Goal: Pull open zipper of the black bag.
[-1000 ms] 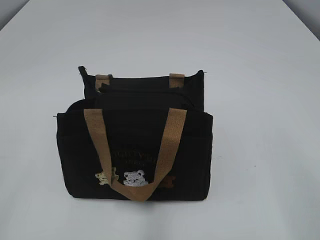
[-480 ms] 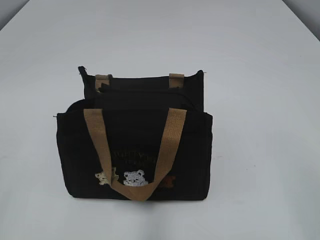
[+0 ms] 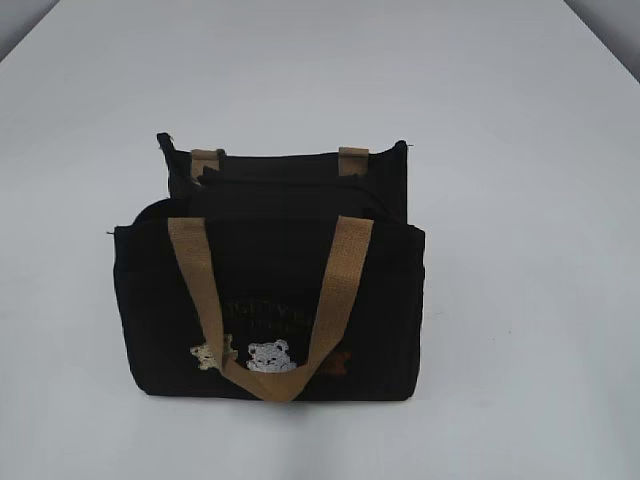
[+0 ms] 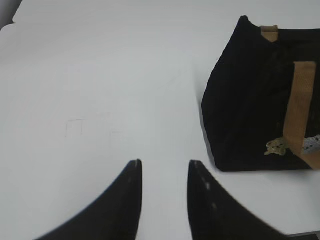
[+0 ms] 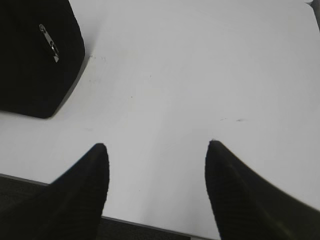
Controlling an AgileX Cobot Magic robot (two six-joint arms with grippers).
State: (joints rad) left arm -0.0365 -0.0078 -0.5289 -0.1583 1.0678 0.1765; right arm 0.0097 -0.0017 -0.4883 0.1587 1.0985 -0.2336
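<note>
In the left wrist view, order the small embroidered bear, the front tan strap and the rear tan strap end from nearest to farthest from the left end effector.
1. Small embroidered bear, low on the bag's front, right.
2. Front tan strap, above the bear.
3. Rear tan strap end, top corner, farthest from the left end effector.

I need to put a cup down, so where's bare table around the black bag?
The white table is bare left, right and behind the black bag. In front, only a narrow strip runs to the near edge. Nothing else crowds it.

White table [image 3: 520, 150] under even light.
Its surface fills the view; grey floor [image 3: 20, 20] shows past the far corners.
</note>
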